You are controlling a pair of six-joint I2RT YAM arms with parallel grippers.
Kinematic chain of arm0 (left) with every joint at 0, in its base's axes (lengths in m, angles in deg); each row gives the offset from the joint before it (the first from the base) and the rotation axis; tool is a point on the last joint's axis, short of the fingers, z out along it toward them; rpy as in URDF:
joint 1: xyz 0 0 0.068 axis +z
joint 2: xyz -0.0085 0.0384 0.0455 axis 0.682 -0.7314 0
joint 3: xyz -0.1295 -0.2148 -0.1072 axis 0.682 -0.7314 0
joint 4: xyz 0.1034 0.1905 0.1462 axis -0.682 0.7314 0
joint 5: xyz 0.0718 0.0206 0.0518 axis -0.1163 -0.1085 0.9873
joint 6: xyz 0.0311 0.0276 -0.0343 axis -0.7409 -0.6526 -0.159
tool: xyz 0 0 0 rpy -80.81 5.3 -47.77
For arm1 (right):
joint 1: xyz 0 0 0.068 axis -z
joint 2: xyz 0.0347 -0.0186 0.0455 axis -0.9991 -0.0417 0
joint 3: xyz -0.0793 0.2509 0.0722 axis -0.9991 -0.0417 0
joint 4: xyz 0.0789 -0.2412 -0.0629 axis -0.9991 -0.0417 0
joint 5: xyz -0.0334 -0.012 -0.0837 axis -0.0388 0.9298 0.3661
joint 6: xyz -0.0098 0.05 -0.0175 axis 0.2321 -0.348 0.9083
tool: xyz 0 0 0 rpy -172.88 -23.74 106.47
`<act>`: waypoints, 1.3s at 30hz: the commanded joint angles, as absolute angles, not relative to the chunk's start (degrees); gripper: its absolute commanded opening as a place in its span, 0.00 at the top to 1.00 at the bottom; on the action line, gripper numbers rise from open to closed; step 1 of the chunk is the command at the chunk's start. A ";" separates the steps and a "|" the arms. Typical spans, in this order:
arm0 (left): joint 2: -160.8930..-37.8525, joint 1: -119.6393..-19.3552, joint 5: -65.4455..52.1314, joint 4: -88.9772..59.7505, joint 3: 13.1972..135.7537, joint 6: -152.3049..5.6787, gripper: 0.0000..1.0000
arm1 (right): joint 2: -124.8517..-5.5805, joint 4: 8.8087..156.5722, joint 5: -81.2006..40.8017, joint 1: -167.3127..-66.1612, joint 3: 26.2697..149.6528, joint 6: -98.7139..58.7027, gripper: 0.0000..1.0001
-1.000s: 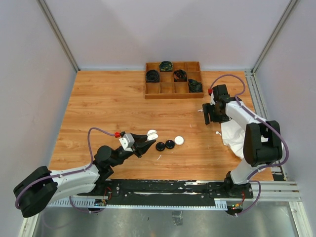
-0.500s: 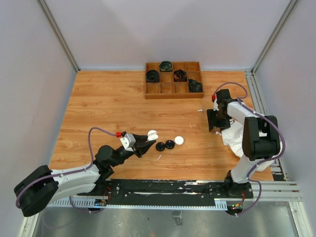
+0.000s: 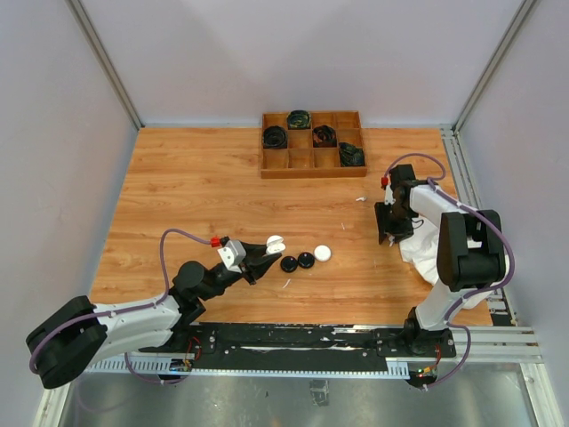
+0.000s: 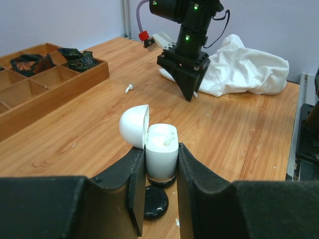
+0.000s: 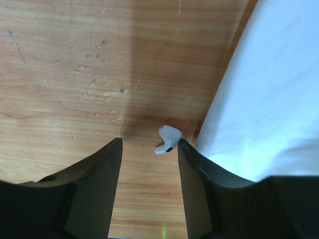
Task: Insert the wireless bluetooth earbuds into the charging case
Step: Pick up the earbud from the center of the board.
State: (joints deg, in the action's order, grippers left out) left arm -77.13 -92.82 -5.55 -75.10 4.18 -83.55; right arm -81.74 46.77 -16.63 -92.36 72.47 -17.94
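**Setting.** Wood-grain bench (image 3: 196, 205) enclosed by pale walls. A compartmented wooden tray (image 3: 307, 174) stands at the far edge and holds folded dark cloths (image 3: 275, 136). A crumpled white cloth (image 4: 244, 69) lies at the right side.

**Item 1: charging case** (image 4: 160, 149). White, upright, lid hinged open, with no earbud inside. It is clamped between the fingers of the left tool (image 3: 264, 253), held well above the near-left part of the bench.

**Item 2: loose earbud** (image 5: 167, 139). White, lying on the bench just beside the cloth's edge.
- Position: level with the fingertips of the right tool (image 5: 149, 143), which points straight down over it.
- Tool state: jaws apart, gripping nothing.
- Offset: the earbud sits off-centre, nearer the cloth-side finger.
- Axis: the stem slants across the closing line.
- Nearer arm: the right. The case is well apart, to its left.

**Item 3: spare cases.** Two black pucks (image 3: 297, 261) and one white puck (image 3: 322, 253), just beyond the left tool.

**Judgement.** The grasp hinges on that off-centre offset, and the cloth-side finger may catch fabric.
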 commanded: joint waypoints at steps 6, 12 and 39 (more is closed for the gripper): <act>-77.31 -92.44 -5.75 -75.59 5.56 -83.56 1.00 | -81.14 46.69 -13.54 -91.73 71.60 -19.86 0.52; -77.72 -92.48 -5.69 -75.23 5.82 -83.57 1.00 | -81.74 47.93 -11.59 -91.73 72.04 -22.19 0.56; -79.32 -92.47 -5.17 -71.95 7.69 -83.00 1.00 | -83.78 49.55 -8.07 -90.95 71.19 -27.32 0.71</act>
State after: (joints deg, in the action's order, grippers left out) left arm -79.01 -92.71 -5.71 -72.10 5.79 -83.18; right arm -82.26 49.03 -10.73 -92.34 72.03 -26.10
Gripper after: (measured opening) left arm 0.300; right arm 0.297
